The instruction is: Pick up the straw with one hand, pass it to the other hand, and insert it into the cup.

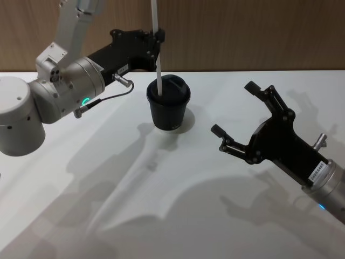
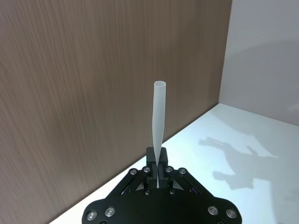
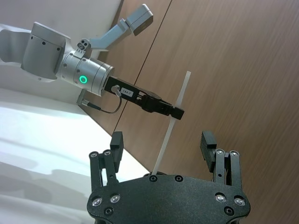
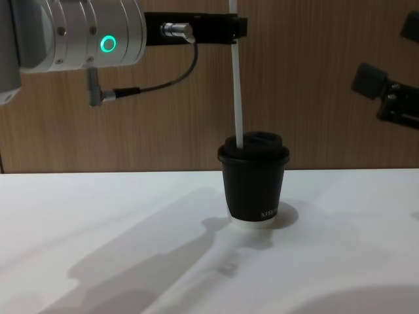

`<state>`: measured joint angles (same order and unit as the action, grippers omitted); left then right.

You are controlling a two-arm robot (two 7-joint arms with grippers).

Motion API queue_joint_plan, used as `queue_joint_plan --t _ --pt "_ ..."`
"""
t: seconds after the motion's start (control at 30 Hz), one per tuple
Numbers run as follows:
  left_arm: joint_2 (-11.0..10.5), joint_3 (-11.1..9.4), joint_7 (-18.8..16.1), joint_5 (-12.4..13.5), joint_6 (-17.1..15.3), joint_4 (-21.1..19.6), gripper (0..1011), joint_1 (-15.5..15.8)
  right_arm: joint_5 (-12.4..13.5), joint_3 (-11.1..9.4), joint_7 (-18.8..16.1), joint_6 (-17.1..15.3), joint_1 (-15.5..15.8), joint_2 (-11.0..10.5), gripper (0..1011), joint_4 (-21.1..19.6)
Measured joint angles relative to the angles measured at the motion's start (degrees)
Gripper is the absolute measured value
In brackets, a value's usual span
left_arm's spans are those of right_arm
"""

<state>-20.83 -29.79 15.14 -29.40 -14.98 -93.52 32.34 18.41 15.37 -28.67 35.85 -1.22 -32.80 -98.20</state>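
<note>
The white straw [image 1: 158, 54] stands nearly upright, and my left gripper [image 1: 157, 36], on the silver arm with the green ring light, is shut on it partway up. The straw's lower end meets the domed lid of the black cup [image 1: 168, 110] on its left side; how deep it goes is hidden. From the chest, the straw [image 4: 237, 85] runs from that gripper [image 4: 237, 27] down to the cup [image 4: 254, 186]. The left wrist view shows the straw [image 2: 159, 116] rising from the shut fingers [image 2: 154, 161]. My right gripper [image 1: 233, 108] hangs open to the right of the cup, holding nothing.
The white table [image 1: 135, 205] carries arm shadows in front of the cup. A wood-panelled wall [image 1: 242, 32] stands close behind the cup. A black cable [image 1: 108, 100] loops under the left arm. In the right wrist view the left gripper [image 3: 176, 112] holds the straw [image 3: 183, 91] beyond my open fingers.
</note>
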Motion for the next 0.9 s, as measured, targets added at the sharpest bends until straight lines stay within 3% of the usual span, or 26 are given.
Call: queue_joint_plan --t 0.9 --pt "0.2 2.3 2.8 -1.3 -0.6 -1.2 19 0.2 0.0 0.0 0.0 0.0 0.0 0.0 1001 0.0"
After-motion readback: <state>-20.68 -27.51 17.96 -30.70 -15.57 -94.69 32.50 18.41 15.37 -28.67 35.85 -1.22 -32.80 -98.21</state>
